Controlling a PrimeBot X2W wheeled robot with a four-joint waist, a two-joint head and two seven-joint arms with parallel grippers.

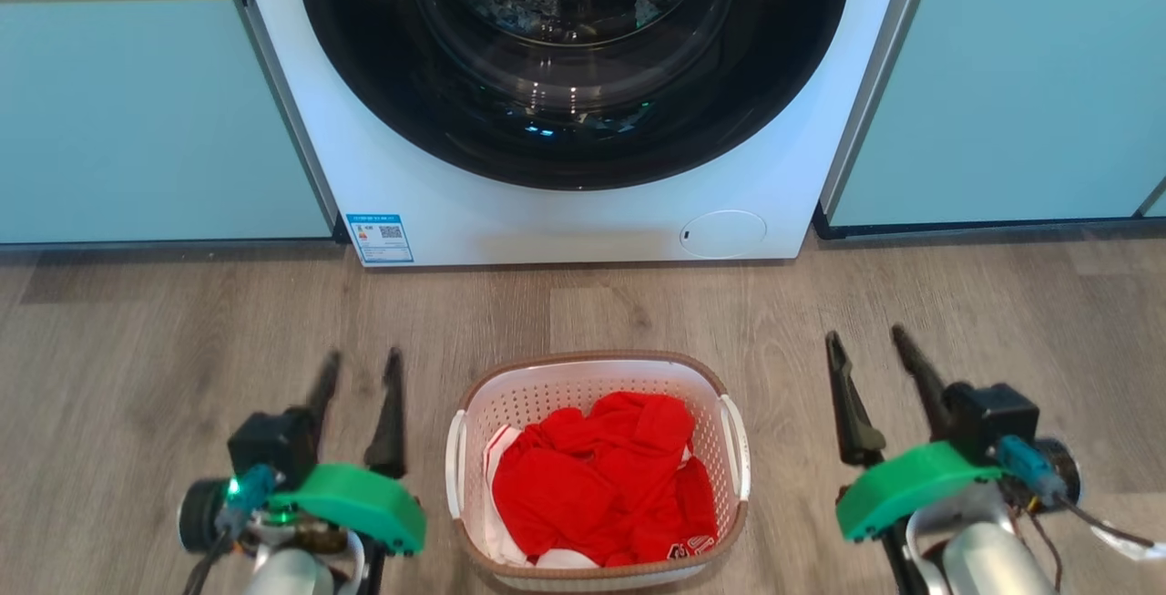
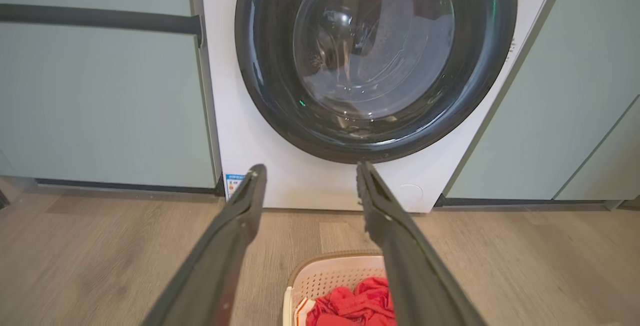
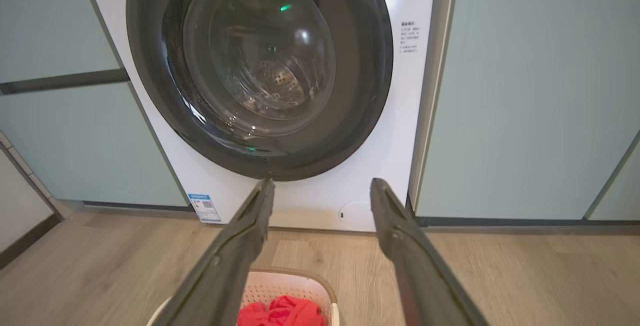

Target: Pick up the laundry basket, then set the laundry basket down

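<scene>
1. Closest in, the left gripper [image 1: 363, 353] and right gripper [image 1: 864, 333] hover well above the floor [image 1: 137, 349]. Each has its two fingers spread, with nothing between them.
2. Between the grippers the basket [image 1: 592, 359] sits on the floor, touching neither. It is just inboard of the left gripper and a little further inboard of the right one. Its far rim lies about level with the fingertips.
3. Red clothes [image 1: 601, 477] lie in its bottom with a bit of white cloth under them. The load looks soft and light, so the basket should lift easily.
4. The perforated plastic wall probably flexes under a squeeze, and the smooth white handles may be slippery. The rim looks like the stiffer part.
5. The best hold, I judge, is the left handle [image 1: 453, 463] for the left gripper and the right handle [image 1: 736, 458] for the right. Raised by one side alone, it could tip and spill.
6. Beyond the fingertips stands the washer [image 1: 547, 230], its round door [image 1: 574, 57] apparently shut, well apart from the basket. Pale cabinets [image 1: 137, 121] flank it.
</scene>
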